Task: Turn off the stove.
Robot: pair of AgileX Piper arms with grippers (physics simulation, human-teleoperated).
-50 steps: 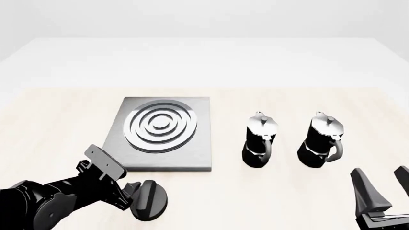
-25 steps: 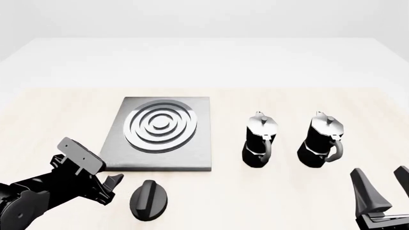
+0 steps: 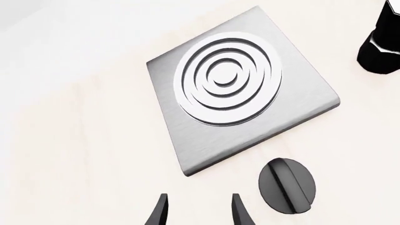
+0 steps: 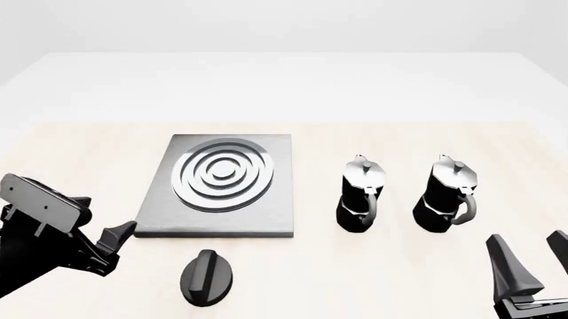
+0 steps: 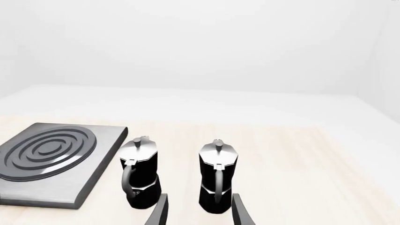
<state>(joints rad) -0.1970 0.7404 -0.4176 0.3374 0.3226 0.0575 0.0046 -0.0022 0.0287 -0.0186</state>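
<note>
Stove slab (image 4: 222, 189) sits flat on the table (image 4: 355, 126), left of centre in the front view, ring burner (image 4: 222, 174) on top. Its black knob (image 4: 207, 278) lies on the table just off the slab's near edge, apart from the slab; its raised bar runs roughly front to back, tilted slightly.

Left gripper (image 4: 118, 240) is low over the table at the near-left corner of the slab, well to the left of the knob and not touching it. Jaws apart with nothing between them — the left wrist view shows both fingertips (image 3: 158, 213) spread over bare table, knob off to one side.

Right gripper (image 4: 533, 256) is at the near-right edge of the front view, near the table edge. Jaws open, nothing held — fingertips stand clear of both pots.

Two moka pots stand upright right of the slab: left moka pot (image 4: 360, 196) and right moka pot (image 4: 445, 196), side by side, apart from each other and from the stove. The right wrist view looks straight at them between the fingers.
</note>
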